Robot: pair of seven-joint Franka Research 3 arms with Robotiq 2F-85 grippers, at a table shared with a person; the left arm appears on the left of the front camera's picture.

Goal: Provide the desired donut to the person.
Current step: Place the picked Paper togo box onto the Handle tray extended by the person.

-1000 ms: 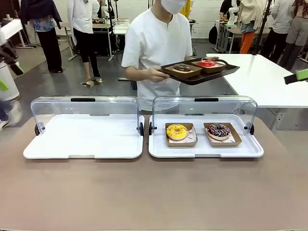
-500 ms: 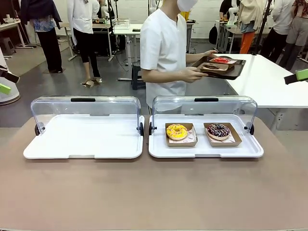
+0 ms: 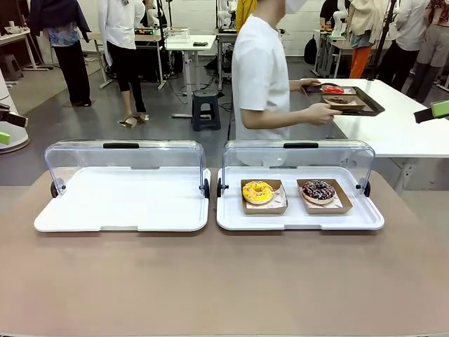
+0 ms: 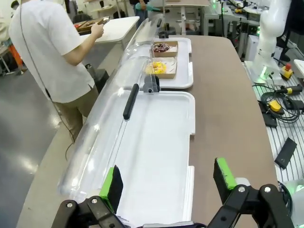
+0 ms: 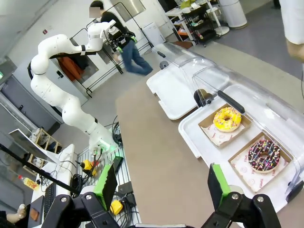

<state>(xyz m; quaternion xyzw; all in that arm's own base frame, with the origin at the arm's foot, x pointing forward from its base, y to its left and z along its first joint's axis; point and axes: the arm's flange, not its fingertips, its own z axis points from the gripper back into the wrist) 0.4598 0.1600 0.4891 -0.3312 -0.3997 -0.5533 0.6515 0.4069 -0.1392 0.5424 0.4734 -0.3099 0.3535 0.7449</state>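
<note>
Two donuts lie in paper boxes in the right display tray [image 3: 231,217]: a yellow-iced donut [image 3: 257,192] [image 5: 227,118] [image 4: 156,69] and a chocolate sprinkled donut [image 3: 318,190] [image 5: 264,154] [image 4: 160,47]. The person [image 3: 265,77] [image 4: 45,52] stands side-on behind that tray, hands on a dark serving tray [image 3: 365,105] that carries a red donut [image 3: 333,90] and a brown donut [image 3: 342,100]. My left gripper [image 4: 167,183] hangs open above the near end of the left display tray [image 4: 156,137]. High off the table's corner, my right gripper [image 5: 162,185] is open and holds nothing.
Both display trays have clear lids [image 3: 125,165] swung up at the back, toward the person. A white side table [image 3: 393,130] stands at the far right, a stool [image 3: 206,105] behind. Bystanders walk in the background. Brown tabletop [image 3: 224,281] stretches in front of the trays.
The person has turned to the picture's right and carried the dark serving tray from in front of the chest out over the white side table. The boxed donuts stay put.
</note>
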